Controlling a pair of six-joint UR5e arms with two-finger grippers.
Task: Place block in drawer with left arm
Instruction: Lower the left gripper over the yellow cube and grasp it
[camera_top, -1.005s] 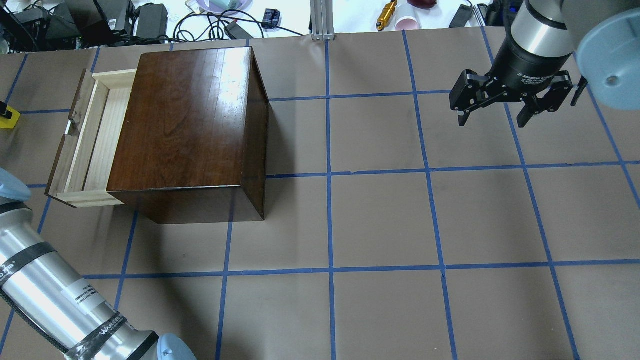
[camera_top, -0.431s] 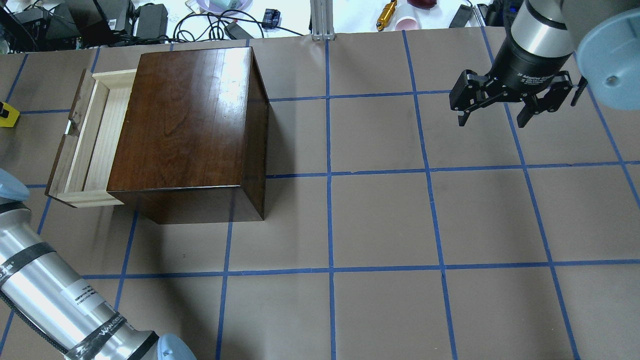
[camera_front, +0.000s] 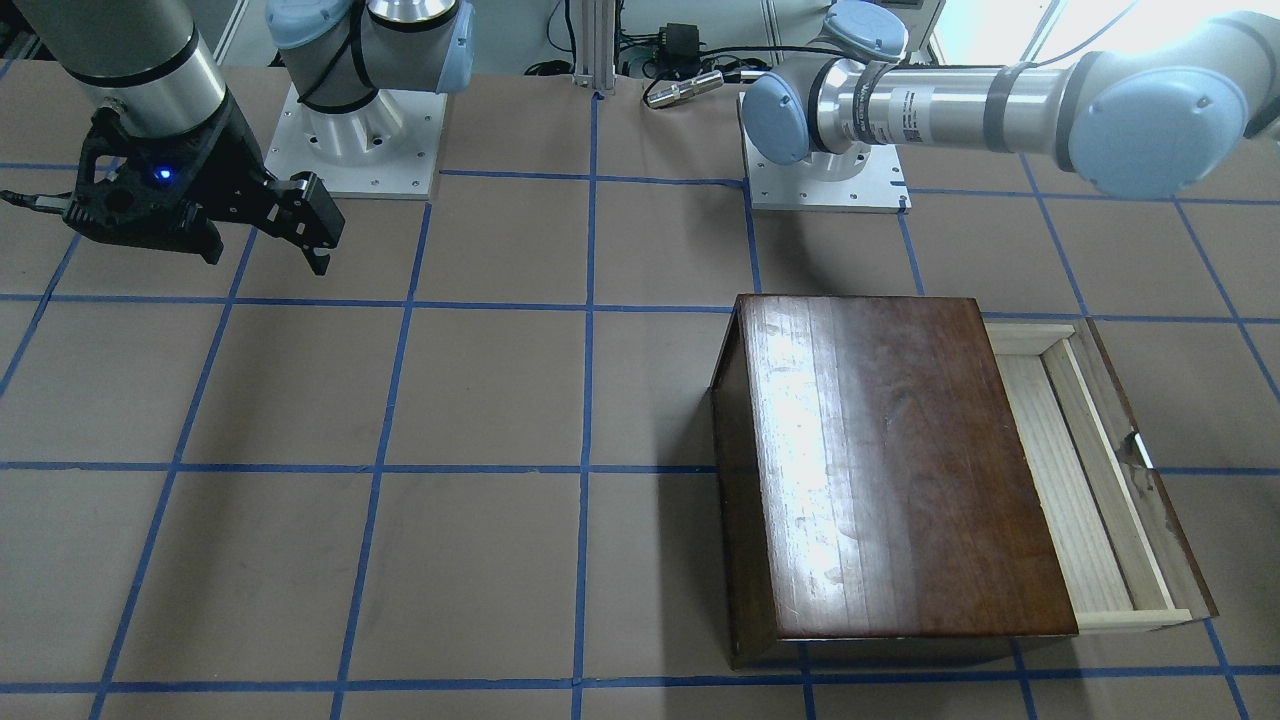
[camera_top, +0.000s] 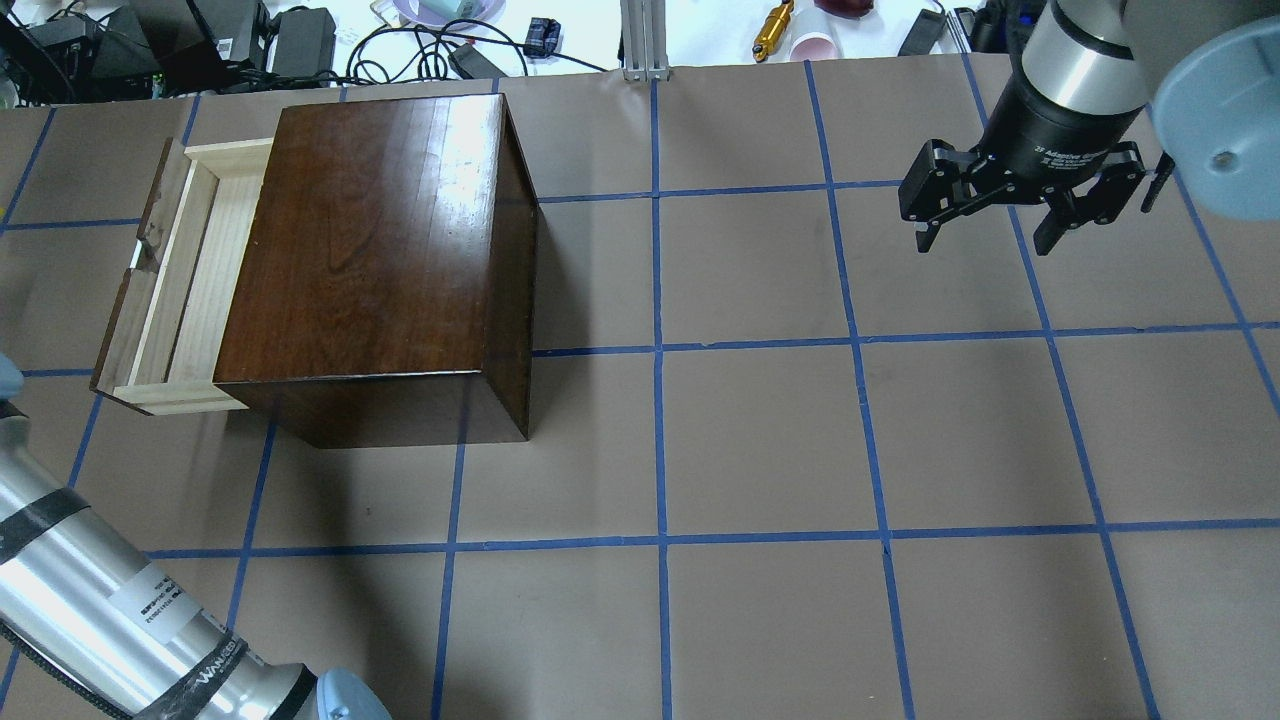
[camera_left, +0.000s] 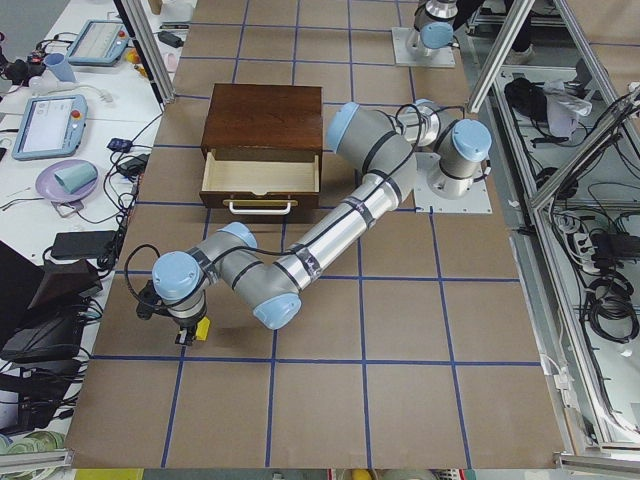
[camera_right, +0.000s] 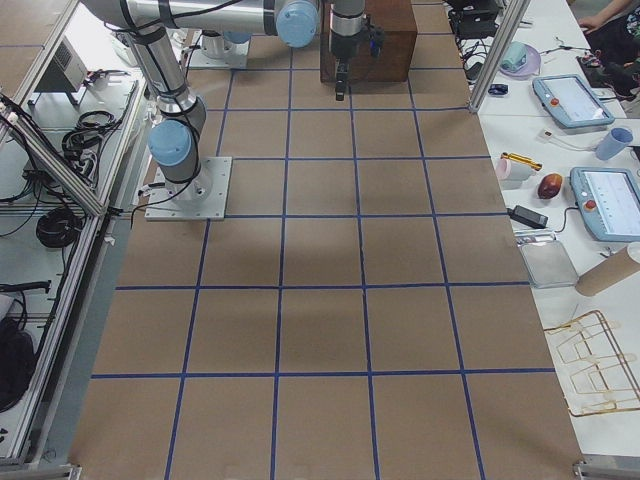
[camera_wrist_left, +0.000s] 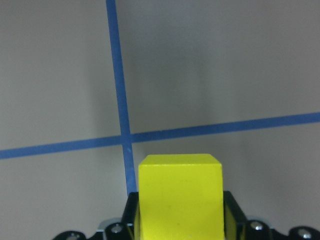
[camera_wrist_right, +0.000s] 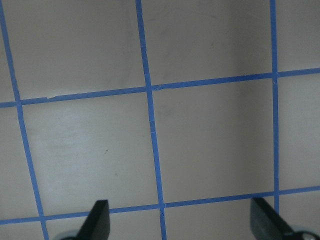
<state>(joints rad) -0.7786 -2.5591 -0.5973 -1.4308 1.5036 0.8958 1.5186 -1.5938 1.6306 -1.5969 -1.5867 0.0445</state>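
Note:
The yellow block (camera_wrist_left: 180, 192) fills the bottom of the left wrist view, clamped between the black fingers of my left gripper (camera_left: 183, 330). In the exterior left view the block (camera_left: 201, 328) is at the table's left end, well away from the drawer (camera_left: 260, 172). The block is out of the overhead view. The drawer (camera_top: 190, 280) stands pulled open and empty on the left of the dark-brown box (camera_top: 380, 250). The left arm (camera_top: 100, 600) enters at the bottom left. My right gripper (camera_top: 985, 245) is open and empty at the far right.
Cables, power bricks and a gold cylinder (camera_top: 773, 30) lie on the bench behind the table, beside an aluminium post (camera_top: 645, 40). The brown table surface (camera_top: 760, 440) carries a blue tape grid. Both arm bases (camera_front: 830, 180) stand at the robot's side.
The left arm has swung further left and the yellow block at the overhead view's left edge has moved out of that view. The right arm has not moved.

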